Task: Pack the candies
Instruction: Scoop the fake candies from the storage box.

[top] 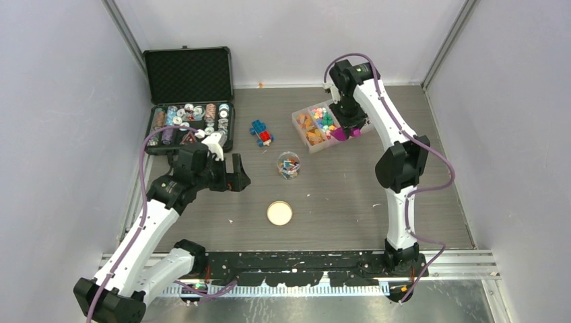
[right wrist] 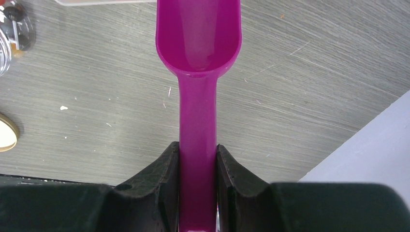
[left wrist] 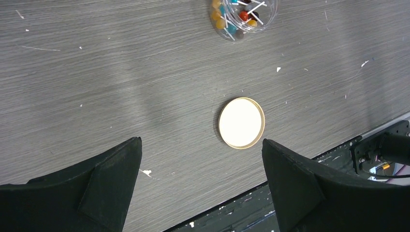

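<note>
magenta scoop (right wrist: 198, 43), pinched by right gripper (right wrist: 197, 150), clearest at wrist; left gripper (left wrist: 200, 142) spread.

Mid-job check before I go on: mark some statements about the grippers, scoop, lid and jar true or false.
1. The right gripper is shut on the handle of the magenta scoop. True.
2. The scoop's bowl is full. False: it is empty.
3. The left gripper grips the round lid. False: it is open, and the lid lies on the table, apart from its fingers.
4. The clear jar has coloured sweets inside. True.
</note>
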`<move>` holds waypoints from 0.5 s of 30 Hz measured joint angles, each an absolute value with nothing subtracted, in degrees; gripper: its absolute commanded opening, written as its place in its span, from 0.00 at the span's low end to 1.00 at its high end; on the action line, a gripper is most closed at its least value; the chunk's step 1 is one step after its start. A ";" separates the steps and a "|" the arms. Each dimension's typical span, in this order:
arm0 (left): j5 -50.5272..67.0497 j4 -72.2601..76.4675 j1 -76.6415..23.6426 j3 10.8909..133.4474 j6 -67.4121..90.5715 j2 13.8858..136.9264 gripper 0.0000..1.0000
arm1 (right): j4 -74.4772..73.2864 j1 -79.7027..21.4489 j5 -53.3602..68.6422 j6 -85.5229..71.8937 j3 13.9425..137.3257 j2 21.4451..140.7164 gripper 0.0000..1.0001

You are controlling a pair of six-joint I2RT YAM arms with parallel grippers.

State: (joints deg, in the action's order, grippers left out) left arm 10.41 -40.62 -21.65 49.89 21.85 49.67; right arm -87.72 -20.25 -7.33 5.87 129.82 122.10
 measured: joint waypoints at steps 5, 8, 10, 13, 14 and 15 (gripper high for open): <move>10.07 -40.64 -21.65 49.87 21.85 49.45 0.97 | -87.94 -20.25 -7.33 5.87 132.38 125.14 0.01; 9.98 -40.66 -21.67 49.87 21.87 49.30 0.97 | -87.94 -20.25 -7.29 5.89 134.28 126.85 0.00; 9.58 -40.73 -21.71 49.89 21.87 49.15 0.97 | -87.99 -20.25 -7.27 5.89 135.52 128.09 0.01; 8.95 -40.82 -21.74 49.87 21.89 48.93 0.98 | -87.42 -20.25 -7.35 5.93 136.75 129.75 0.00; 8.67 -40.88 -21.76 49.89 21.89 48.80 0.98 | -87.18 -20.25 -7.42 5.93 136.88 130.13 0.01; 8.56 -40.93 -21.76 49.87 21.91 48.71 0.98 | -87.05 -20.25 -7.44 5.93 136.97 130.34 0.00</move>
State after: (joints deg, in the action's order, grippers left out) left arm 8.56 -40.93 -21.76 49.87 21.91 48.71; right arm -87.05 -20.25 -7.44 5.93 136.97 130.34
